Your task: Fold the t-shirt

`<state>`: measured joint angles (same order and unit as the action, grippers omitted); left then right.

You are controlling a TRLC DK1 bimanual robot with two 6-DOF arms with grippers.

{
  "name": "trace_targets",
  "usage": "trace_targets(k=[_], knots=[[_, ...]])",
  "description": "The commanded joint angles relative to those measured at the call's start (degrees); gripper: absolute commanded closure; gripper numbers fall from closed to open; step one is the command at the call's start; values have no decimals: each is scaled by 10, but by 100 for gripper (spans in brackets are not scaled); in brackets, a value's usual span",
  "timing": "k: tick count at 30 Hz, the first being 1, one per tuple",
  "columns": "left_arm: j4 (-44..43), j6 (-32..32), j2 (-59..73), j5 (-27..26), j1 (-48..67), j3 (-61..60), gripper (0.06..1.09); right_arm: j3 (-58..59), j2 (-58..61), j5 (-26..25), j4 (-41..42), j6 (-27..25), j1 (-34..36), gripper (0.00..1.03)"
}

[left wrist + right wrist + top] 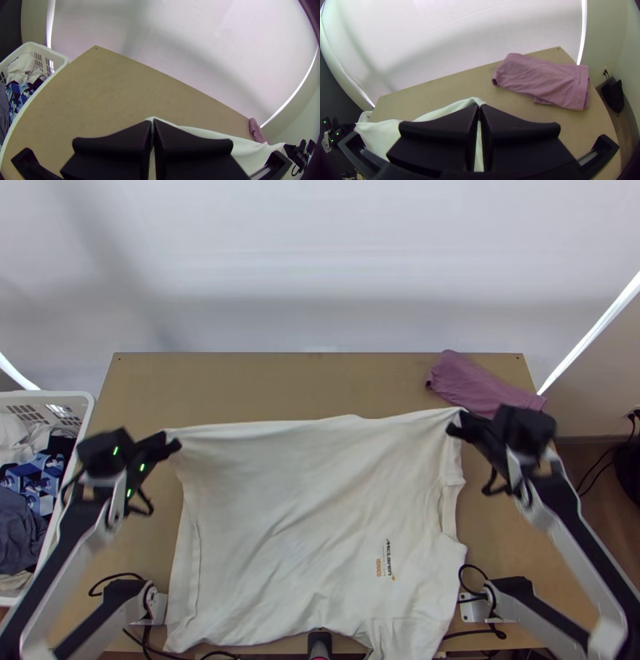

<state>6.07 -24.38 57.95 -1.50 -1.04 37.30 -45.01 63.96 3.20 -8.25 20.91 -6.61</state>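
You have the white short-sleeved t-shirt (pixel 304 500) spread wide over the near and middle part of the light wooden table (pixel 264 384), with its small dark and orange print towards the near right. The cloth spills over the table's near edge at the right. Your left gripper (pixel 171 442) is clamped on the shirt's far left corner, and your right gripper (pixel 456 425) is clamped on its far right corner, so the far edge runs nearly straight between them, with a slight ripple at the middle. Shallow creases cross the body, and the near edge lies uneven.

Judging by this hold, you are at the start of the folding, with the far side stretched and not yet laid down for a first fold. Next, you likely want both arms to carry that edge towards the far side together, at one height and one pace, then lay it down level before letting go. If one side leads, the shirt will probably skew; if you pull too hard, the loose near part may slide along. The overhanging cloth may also need drawing back onto the table.

At the far right lies a folded mauve cloth (pixel 480 384), and beyond the table's left side stands a white plastic basket (pixel 48 394) holding mixed clothes.
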Motion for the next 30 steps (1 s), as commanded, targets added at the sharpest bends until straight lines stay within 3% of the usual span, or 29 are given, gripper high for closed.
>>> trace_targets(k=[1, 5, 12, 17, 30], knots=[[-18, -26, 93, 1, -10, 65, 105, -103, 94, -3, -27, 32, 27, 100], [-10, -27, 202, -21, -17, 139, 105, -215, 210, -3, -116, 47, 30, 100], [56, -26, 379, -75, -41, 288, 105, -330, 332, -3, -146, 62, 29, 100], [82, -25, 473, -77, -50, 402, 105, -419, 408, -4, -157, 62, 27, 100], [305, -25, 712, -83, -68, 830, 105, -634, 552, -8, -212, 63, 22, 100]])
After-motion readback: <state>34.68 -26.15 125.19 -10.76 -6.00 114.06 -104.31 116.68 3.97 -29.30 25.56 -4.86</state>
